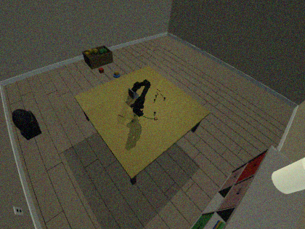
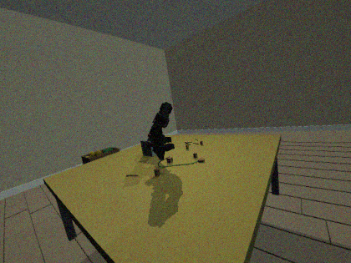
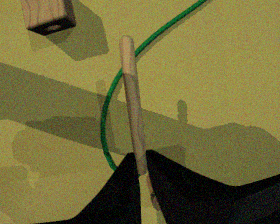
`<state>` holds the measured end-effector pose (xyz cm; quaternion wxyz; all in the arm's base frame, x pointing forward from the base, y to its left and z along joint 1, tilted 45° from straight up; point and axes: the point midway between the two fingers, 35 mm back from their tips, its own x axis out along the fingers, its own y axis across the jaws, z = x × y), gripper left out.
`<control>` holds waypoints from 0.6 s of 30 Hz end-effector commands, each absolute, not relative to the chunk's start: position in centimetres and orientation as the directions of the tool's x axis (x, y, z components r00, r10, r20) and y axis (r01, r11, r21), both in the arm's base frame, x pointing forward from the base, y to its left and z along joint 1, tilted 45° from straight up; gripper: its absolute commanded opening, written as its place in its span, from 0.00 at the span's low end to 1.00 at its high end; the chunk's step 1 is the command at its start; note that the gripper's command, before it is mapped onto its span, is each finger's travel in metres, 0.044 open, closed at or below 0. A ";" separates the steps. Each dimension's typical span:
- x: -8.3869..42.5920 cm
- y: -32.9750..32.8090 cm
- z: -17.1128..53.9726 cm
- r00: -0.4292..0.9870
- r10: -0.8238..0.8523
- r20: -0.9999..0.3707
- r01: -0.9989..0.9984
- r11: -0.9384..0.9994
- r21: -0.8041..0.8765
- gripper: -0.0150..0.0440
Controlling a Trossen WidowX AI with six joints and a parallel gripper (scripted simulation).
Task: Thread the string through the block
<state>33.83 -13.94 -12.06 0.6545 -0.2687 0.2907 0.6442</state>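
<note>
Over our yellow table [image 1: 163, 141] [image 2: 217, 216] [image 3: 235, 60], the gripper [image 1: 141, 113] [image 2: 161, 158] [image 3: 140, 157] grasps the stick [image 3: 132, 105]

We see the table standing on a plank floor [image 1: 120, 199] [image 2: 317, 216], and our black arm [image 1: 144, 90] [image 2: 158, 128] reaches down over it. Our gripper is closed on the thin wooden stick near one end; the other end points out beyond the fingertips, outside the block's hole.

The green string [image 2: 180, 164] [image 3: 103, 125] curves over the table from beside our fingers to the round button [image 1: 156, 118] [image 2: 201, 161]. In our wrist view, the wooden block [image 2: 169, 160] [image 3: 49, 16] rests on the table near the stick but apart from it, its hole partly visible on a dark face. A loose stick [image 2: 132, 175] lies on the table, away from the block. We also see other small objects, too small to identify surely.
</note>
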 end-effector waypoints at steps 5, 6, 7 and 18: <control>34.2 -13.9 -11.9 0.006 0.688 -0.726 -0.998 -0.045 -0.051 0.25; 34.2 -13.9 -11.9 0.006 0.688 -0.726 -0.998 -0.045 -0.051 0.25; 34.2 -13.9 -11.9 0.006 0.688 -0.726 -0.998 -0.045 -0.051 0.25; 34.5 -15.0 -12.8 0.007 0.687 -0.727 -0.998 -0.044 -0.051 0.25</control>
